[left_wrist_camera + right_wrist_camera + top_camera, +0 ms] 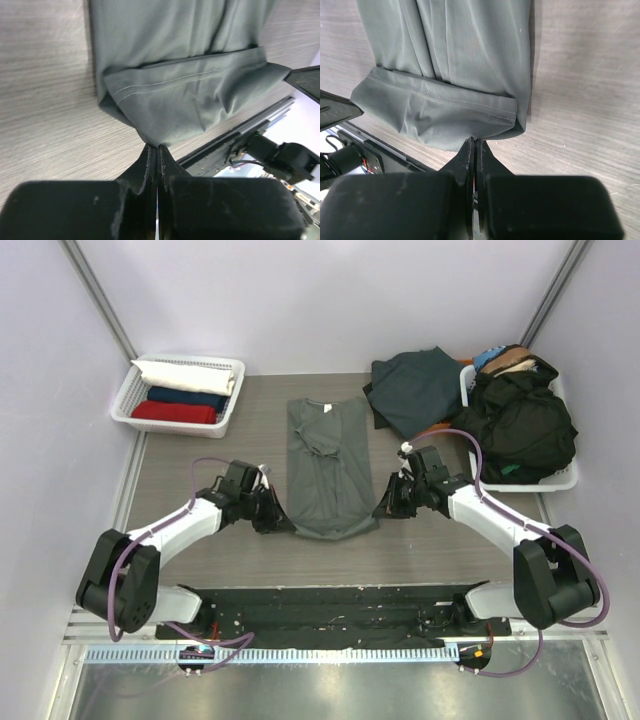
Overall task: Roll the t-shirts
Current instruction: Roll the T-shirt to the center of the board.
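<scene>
The sage-grey t-shirt [325,465] is laid flat just beyond the middle of the black base rail [330,605]. Its long axis runs straight away from the rail: hem at the rail end, neck label [323,406] at the far end. The sleeves appear to be folded in, so a narrow strip is presented.

The left gripper [277,520] is set at the hem corner twd the rail's left end, the right gripper [385,505] at the corner twd its right end. Both sit about equally far from the rail, w/ neither arm nearer.

In the left wrist view the fingers [145,165] are seen pressed together, no gap, w/ a peak of hem cloth [190,95] pinched at the tips. The same is seen in the right wrist view: jaws fully closed, w/ the hem edge [465,60] caught at the tips of the right gripper [472,142].

A hem band is seen turned over onto the body, so the roll is judged as only just begun.

The rest of the cloth lies ahead of both sets of fingers, away from the rail. The roll would thus have to be driven along that axis, both corners level, or a skewed roll is risked.

Beyond the rail's left end, far side, rolled shirts are held in a white basket [125,405]. Unrolled dark ones are piled beyond its right end.
</scene>
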You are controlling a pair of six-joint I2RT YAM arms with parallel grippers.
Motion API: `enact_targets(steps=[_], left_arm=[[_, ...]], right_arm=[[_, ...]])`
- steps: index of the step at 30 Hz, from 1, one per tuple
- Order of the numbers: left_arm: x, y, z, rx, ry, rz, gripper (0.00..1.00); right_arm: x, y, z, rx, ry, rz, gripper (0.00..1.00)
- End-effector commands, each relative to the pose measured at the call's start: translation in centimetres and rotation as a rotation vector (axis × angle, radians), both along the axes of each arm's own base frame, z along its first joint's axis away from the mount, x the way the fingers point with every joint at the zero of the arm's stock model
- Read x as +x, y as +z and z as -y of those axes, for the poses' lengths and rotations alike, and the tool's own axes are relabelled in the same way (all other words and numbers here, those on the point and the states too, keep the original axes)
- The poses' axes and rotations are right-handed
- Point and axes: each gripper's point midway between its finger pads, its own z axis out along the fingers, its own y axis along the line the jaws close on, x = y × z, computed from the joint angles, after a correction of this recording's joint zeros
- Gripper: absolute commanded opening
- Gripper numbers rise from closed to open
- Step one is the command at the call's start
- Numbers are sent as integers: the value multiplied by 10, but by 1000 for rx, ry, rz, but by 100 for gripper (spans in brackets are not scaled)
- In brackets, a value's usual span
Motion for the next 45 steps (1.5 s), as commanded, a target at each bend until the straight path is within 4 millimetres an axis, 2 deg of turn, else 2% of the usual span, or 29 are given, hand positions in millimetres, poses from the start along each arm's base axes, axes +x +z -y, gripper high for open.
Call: enact_targets(steps=[1,5,13,18,26,31,36,40,41,45], left_arm=[[18,22,10,-89,-14,38,1],[26,22,7,-106,-3,29,1],[45,24,7,-133,9,27,1],[59,19,4,-143,24,8,1],[81,7,-4,-167,74,-18,1],[90,-5,-12,-117,112,-14,2],[98,-14,-13,-98,124,-17,6],[104,-17,-13,-89,134,-13,12],[106,-17,-13,-86,138,-7,18],[113,-10,-15,-78,154,22,22]], right_arm=[[23,15,1,9,-8,57,1],[30,12,2,7,-10,44,1],[51,18,4,9,-31,58,1],[63,18,8,2,-56,64,1],[85,3,11,-21,-106,53,1],[92,-8,15,-47,-125,47,1],[95,-21,15,-51,-132,29,1],[100,-19,13,-39,-141,42,1],[101,-18,13,-40,-144,46,2],[105,-8,12,-26,-152,68,5]])
